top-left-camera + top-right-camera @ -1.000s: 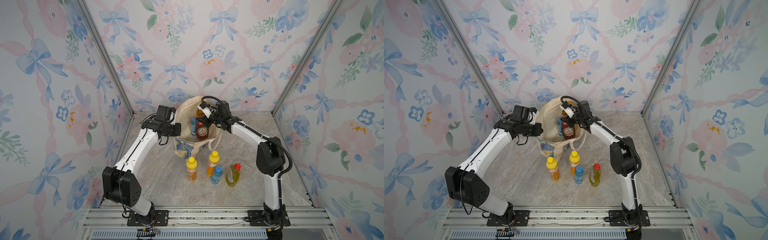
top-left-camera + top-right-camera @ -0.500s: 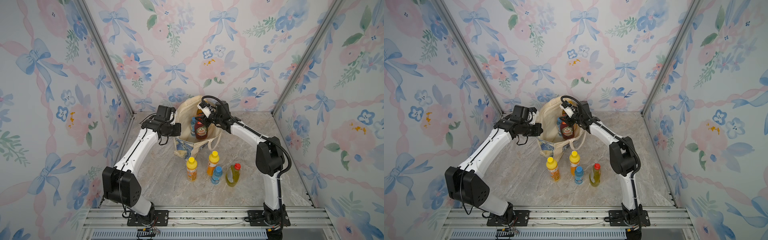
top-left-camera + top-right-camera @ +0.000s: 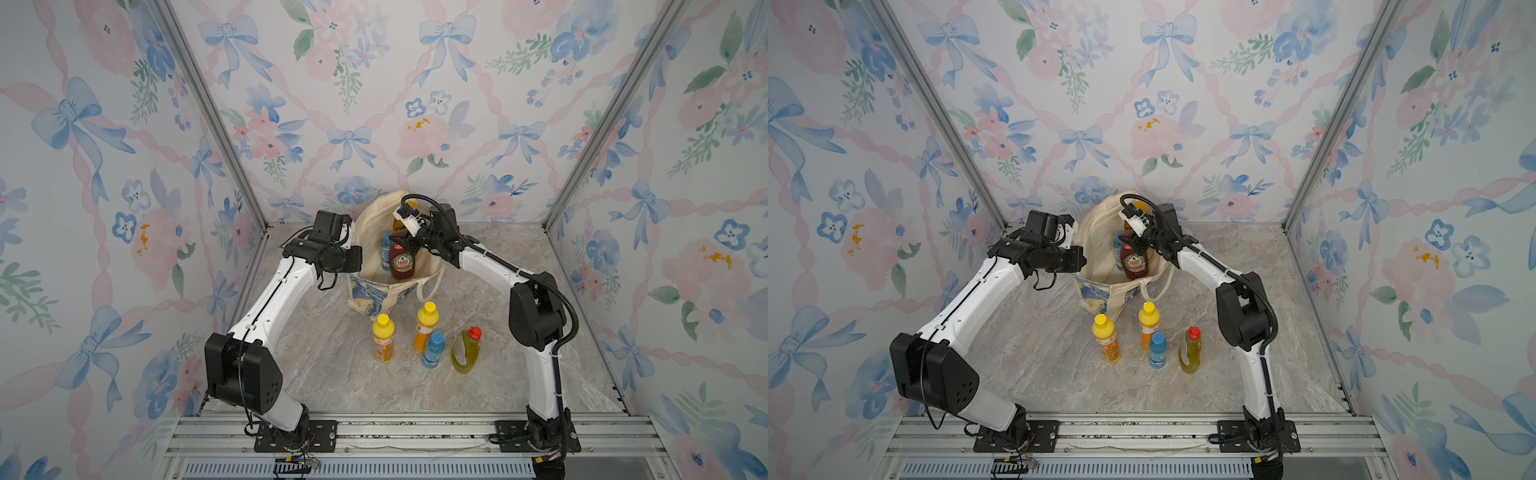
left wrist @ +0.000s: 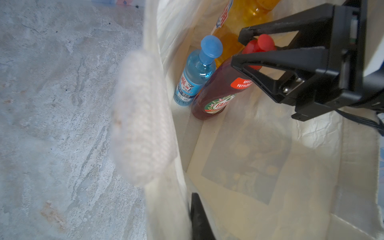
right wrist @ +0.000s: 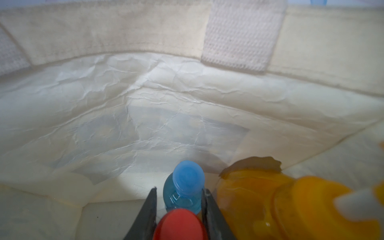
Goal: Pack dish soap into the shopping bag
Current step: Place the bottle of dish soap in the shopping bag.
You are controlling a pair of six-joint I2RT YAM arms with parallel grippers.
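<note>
The cream shopping bag (image 3: 368,226) (image 3: 1096,232) stands open at the back of the table. Inside it my right gripper (image 3: 402,241) (image 5: 179,190) is shut on the red cap (image 5: 179,225) of the dark-red dish soap bottle (image 3: 402,262) (image 4: 216,93), which stands upright on the bag's floor. Beside that bottle, also in the bag, are a small blue bottle (image 4: 197,74) (image 5: 188,176) and the big orange pump bottle (image 4: 228,43) (image 5: 270,203). My left gripper (image 3: 353,257) is shut on the bag's left wall, with one finger (image 4: 198,220) showing inside the fabric.
In front of the bag, two orange yellow-capped bottles (image 3: 382,338) (image 3: 424,326), a small blue bottle (image 3: 433,350) and a yellow-green red-capped bottle (image 3: 466,350) stand upright on the marble table. A strap handle (image 3: 432,286) hangs over the bag's front. Papered walls close in three sides.
</note>
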